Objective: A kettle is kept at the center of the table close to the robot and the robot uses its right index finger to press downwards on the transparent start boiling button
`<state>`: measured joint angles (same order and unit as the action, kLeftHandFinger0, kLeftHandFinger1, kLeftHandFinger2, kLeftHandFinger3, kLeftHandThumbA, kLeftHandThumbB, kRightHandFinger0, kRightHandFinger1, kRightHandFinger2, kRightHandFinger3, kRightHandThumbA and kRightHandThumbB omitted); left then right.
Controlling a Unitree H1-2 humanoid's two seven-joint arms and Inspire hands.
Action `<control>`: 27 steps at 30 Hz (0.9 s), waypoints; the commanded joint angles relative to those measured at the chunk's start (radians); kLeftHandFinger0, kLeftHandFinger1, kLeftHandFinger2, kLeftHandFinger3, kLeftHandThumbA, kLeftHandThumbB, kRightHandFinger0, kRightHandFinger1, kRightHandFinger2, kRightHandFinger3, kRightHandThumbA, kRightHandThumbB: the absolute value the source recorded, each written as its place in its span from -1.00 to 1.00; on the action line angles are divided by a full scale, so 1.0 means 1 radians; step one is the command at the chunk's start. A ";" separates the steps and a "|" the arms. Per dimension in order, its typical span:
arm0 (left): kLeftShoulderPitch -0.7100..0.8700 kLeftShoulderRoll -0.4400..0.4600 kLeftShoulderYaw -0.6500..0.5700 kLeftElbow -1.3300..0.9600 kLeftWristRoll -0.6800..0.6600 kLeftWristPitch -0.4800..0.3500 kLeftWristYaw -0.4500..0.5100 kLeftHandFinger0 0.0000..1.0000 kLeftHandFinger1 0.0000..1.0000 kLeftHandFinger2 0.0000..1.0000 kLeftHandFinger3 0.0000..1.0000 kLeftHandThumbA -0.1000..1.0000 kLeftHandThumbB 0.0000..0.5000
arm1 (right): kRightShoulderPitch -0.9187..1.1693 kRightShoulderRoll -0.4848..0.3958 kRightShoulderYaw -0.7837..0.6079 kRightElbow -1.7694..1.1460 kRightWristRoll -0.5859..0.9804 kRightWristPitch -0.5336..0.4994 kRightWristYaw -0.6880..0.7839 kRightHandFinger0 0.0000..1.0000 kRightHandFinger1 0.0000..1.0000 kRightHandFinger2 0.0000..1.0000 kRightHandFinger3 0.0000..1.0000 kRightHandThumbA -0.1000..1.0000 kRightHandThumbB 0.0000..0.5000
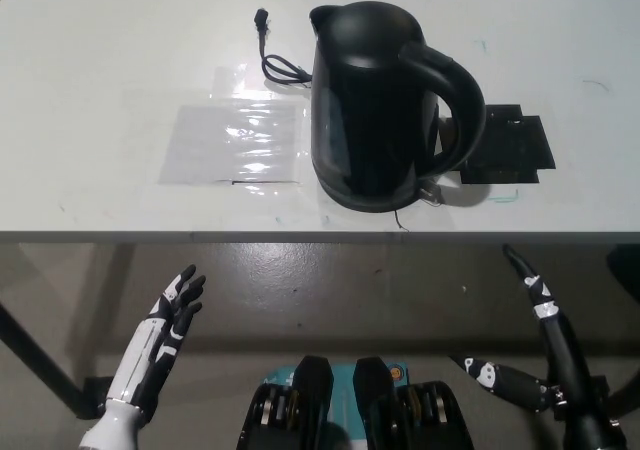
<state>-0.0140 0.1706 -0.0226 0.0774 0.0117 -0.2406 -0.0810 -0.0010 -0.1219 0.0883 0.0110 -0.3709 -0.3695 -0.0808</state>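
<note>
A black electric kettle (375, 110) stands upright on the white table (100, 60), near its front edge, handle pointing right. A small clear button (430, 194) shows at the foot of the handle. My black right hand (540, 340) hangs below the table edge at the lower right, open, one finger stretched up toward the table and well short of the kettle. My white left hand (172, 315) rests open at the lower left, also below the table.
A black cord with plug (272, 55) lies behind the kettle's left side. A clear plastic sheet (235, 145) is taped left of the kettle. A black flat pad (510, 150) lies right of it. Grey floor shows under the table.
</note>
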 commanded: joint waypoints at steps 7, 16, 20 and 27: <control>-0.005 0.014 -0.003 -0.018 0.006 -0.077 -0.016 1.00 1.00 1.00 1.00 0.88 0.58 | -0.136 -0.006 0.077 -0.165 -0.588 0.199 -0.030 -1.00 -1.00 -1.00 1.00 0.89 0.06; -0.011 0.012 -0.005 -0.028 0.015 -0.059 -0.012 1.00 1.00 1.00 1.00 0.91 0.64 | -0.223 0.003 0.123 -0.092 -0.649 0.320 0.029 -1.00 -1.00 -1.00 1.00 0.97 0.06; -0.012 0.013 -0.004 -0.033 0.001 -0.060 -0.017 1.00 1.00 1.00 1.00 0.90 0.60 | -0.254 0.004 0.143 -0.053 -0.658 0.356 0.033 -1.00 -1.00 -1.00 1.00 0.96 0.08; -0.020 0.014 0.000 -0.033 0.001 -0.058 -0.016 1.00 1.00 1.00 1.00 0.91 0.66 | -0.297 -0.006 0.168 -0.002 -0.661 0.406 0.033 -1.00 -1.00 -1.00 1.00 1.00 0.11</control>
<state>-0.0144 0.1706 -0.0249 0.0745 0.0125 -0.2514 -0.0832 -0.2462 -0.1198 0.2404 -0.0022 -0.9332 -0.0568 -0.0555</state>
